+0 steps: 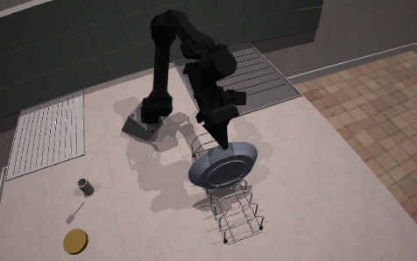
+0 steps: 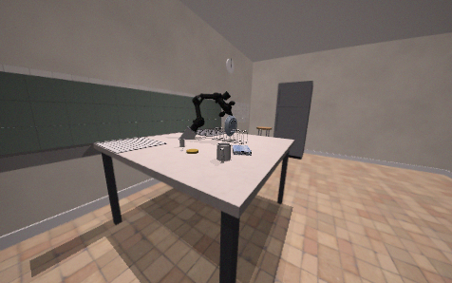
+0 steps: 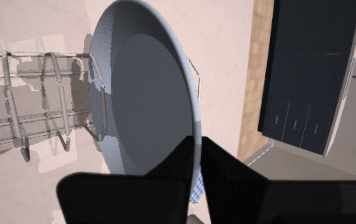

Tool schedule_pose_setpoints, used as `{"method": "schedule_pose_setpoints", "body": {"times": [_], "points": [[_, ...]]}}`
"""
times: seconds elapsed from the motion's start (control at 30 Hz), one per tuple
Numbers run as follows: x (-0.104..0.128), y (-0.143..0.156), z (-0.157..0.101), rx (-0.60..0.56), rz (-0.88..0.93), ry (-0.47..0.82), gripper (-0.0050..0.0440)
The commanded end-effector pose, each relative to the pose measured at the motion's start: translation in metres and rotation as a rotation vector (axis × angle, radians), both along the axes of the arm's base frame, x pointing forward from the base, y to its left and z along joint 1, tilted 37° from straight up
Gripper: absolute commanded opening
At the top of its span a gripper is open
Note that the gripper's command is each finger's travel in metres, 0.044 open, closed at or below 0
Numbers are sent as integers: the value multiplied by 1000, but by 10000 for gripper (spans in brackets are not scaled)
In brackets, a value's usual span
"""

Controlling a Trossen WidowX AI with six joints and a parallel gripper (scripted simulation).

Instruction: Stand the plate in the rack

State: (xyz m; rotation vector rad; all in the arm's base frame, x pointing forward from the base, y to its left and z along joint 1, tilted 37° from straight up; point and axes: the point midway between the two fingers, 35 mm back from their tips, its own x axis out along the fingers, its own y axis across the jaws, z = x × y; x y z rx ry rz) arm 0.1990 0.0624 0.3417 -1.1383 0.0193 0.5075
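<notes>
One claw (image 1: 225, 148) (image 2: 231, 114) (image 3: 196, 142) grips one blue-grey plate (image 1: 226, 168) (image 2: 231, 125) (image 3: 150, 95) by its rim, above one wire rack (image 1: 238, 212) (image 2: 243, 130) (image 3: 62, 100).

relative to the dish rack (image 1: 238, 215) (image 2: 241, 131) (image 3: 35, 54), the cup (image 1: 86, 186) (image 2: 182, 141) and disc (image 1: 75, 241) (image 2: 192, 151) lie left in the top view, the plate (image 1: 228, 168) (image 2: 231, 125) (image 3: 150, 95) above it.

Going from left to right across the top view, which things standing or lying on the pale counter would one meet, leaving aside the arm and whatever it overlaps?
White ribbed drying mat → round mustard-yellow disc → small grey cylindrical cup → silver wire dish rack.
</notes>
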Motion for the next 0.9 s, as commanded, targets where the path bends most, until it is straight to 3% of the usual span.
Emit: {"method": "schedule_pose_setpoints", "body": {"times": [0.0,0.87], "points": [[-1,0,1,3,-8,-16,0],[5,8,-12,4,-8,-16,0]]}}
